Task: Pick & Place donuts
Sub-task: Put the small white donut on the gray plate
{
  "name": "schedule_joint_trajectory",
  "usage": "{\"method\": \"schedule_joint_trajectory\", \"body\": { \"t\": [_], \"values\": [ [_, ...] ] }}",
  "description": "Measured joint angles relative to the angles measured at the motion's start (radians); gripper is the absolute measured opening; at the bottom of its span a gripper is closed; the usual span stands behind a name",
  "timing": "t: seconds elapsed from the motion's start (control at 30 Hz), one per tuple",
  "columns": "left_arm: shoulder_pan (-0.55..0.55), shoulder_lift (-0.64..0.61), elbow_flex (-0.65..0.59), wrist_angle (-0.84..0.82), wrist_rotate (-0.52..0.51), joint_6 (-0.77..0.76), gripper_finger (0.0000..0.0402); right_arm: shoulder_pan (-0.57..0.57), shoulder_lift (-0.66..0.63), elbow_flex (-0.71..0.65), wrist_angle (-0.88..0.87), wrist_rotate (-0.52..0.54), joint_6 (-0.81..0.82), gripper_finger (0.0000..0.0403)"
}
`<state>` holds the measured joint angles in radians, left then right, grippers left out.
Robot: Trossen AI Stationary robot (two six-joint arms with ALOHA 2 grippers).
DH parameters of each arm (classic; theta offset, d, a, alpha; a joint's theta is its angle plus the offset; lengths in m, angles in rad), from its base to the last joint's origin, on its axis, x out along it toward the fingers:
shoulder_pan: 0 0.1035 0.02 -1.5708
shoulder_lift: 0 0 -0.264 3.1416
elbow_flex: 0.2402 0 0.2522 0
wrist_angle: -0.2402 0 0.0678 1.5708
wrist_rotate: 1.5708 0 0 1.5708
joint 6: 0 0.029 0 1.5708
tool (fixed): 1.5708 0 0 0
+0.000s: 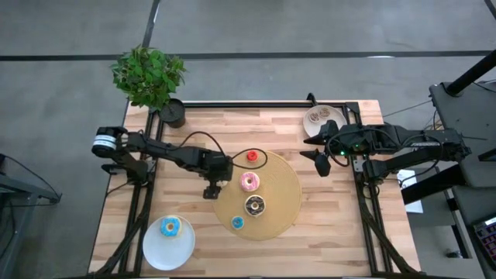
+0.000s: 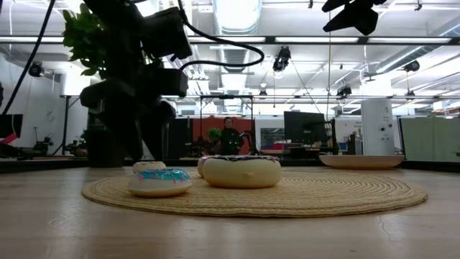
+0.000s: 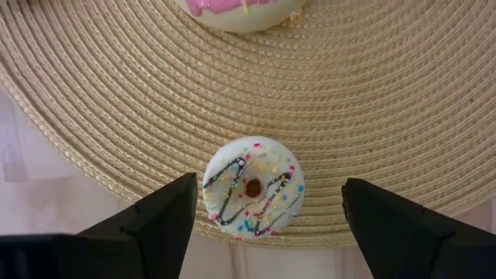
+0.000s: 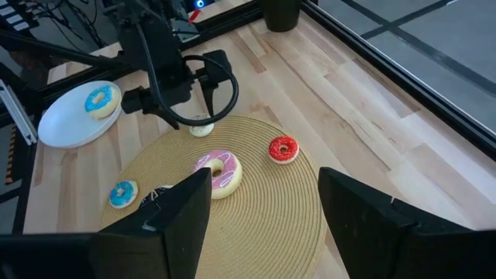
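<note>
Hovering with its jaws wide open and empty, the left gripper should drop straight down around the small white donut at the mat edge, then squeeze gently.

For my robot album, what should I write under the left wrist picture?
Left hand open above a small white sprinkled donut at the woven mat's edge.

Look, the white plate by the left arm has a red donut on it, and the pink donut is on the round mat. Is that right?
Not quite. The donut on the white plate is a blue-iced donut, not red; the high view shows it. The red donut sits at the edge of the round mat. The pink donut is on the mat, as you said.
</note>
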<state>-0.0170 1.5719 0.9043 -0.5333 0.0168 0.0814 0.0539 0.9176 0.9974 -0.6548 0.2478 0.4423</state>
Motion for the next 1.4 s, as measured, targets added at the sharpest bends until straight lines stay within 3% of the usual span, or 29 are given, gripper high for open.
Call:
{"method": "schedule_joint_trajectory", "body": {
  "t": [1.4],
  "values": [
    [0.0,0.056,-0.001,0.017,-0.019,0.018,0.0291,0.0,0.0,-0.008,-0.003,0.0,0.0,0.0228]
  ]
}}
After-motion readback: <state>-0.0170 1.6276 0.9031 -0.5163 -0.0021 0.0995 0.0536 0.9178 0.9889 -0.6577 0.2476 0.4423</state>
